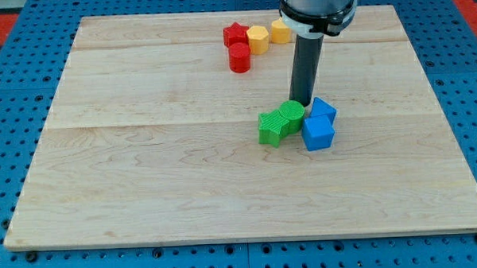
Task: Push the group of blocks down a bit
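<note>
A group of blocks sits a little right of the board's middle: a green star [271, 127], a green cylinder [292, 115], a blue cube [319, 133] and another blue block [323, 110] behind it, all touching. My tip [303, 102] stands just above this group, at the top edge of the green cylinder and beside the rear blue block. A second cluster lies near the top: a red star [235, 34], a red cylinder [240, 58], a yellow hexagon [257, 39] and a yellow block [280, 31] partly behind the arm.
The wooden board [144, 169] lies on a blue pegboard surface [14, 94]. The arm's grey body [316, 4] hangs over the board's top edge.
</note>
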Robot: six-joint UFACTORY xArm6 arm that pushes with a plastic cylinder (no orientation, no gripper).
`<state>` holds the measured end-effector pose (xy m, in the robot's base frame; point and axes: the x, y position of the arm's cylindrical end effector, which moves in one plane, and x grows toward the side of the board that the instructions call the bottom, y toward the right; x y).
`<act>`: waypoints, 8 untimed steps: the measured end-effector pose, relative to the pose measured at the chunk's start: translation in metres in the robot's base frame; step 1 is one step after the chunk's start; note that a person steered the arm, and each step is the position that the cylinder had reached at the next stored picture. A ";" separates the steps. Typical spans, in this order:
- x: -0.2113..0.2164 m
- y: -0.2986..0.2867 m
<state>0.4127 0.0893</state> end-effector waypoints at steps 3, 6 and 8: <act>-0.018 0.006; -0.181 0.077; -0.182 -0.049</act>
<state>0.2306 0.0405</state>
